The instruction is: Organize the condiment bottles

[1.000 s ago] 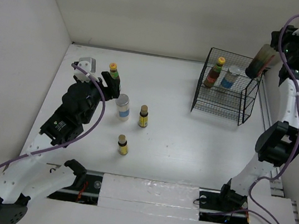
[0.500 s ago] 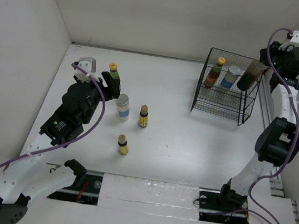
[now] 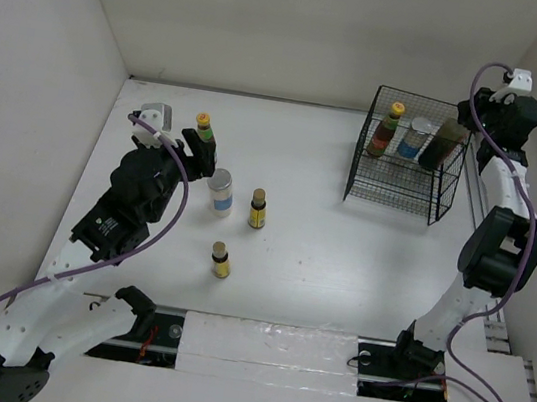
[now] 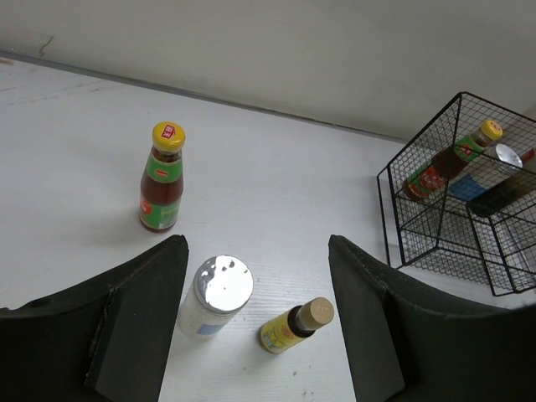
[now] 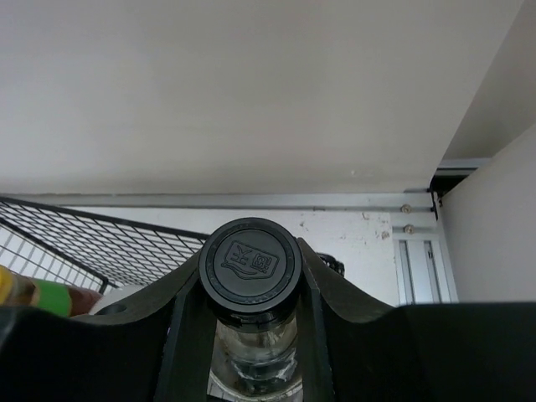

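in basket: red-green bottle, white jar. right end effector clamped on dark bottle at basket's rim. four more bottles stand on tabletop; left end effector apart, empty.

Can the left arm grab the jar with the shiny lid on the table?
Probably yes. The left arm's fingers stand open with the shiny-lid jar on the table below and beyond them, nothing blocking. A tiny yellow bottle stands close beside it, though.
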Action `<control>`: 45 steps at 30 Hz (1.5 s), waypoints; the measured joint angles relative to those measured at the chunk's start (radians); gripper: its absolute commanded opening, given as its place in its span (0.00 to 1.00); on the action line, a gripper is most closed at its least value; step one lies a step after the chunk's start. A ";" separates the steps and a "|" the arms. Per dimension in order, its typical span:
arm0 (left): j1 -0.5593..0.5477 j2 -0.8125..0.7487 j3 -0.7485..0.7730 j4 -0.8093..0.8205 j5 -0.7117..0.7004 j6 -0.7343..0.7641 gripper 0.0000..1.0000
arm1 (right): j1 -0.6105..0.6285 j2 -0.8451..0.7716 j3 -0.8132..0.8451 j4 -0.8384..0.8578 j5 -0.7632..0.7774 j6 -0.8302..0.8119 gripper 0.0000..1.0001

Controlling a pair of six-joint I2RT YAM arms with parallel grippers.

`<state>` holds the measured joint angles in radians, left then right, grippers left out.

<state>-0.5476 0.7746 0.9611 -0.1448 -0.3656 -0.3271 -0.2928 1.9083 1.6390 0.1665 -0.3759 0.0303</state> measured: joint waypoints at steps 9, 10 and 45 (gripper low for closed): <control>0.000 0.000 0.000 0.000 0.006 0.000 0.64 | 0.000 0.002 -0.066 0.078 0.000 0.001 0.56; 0.000 0.000 0.000 0.000 0.007 0.000 0.64 | 0.000 -0.002 -0.075 0.091 0.000 -0.002 0.61; 0.000 -0.158 -0.020 0.013 -0.151 -0.047 0.68 | 0.798 0.204 0.288 -0.048 -0.257 -0.017 0.59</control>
<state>-0.5476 0.6163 0.9409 -0.1318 -0.5163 -0.3740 0.5053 2.1128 1.9274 0.1181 -0.6327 0.0135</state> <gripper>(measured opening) 0.676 0.512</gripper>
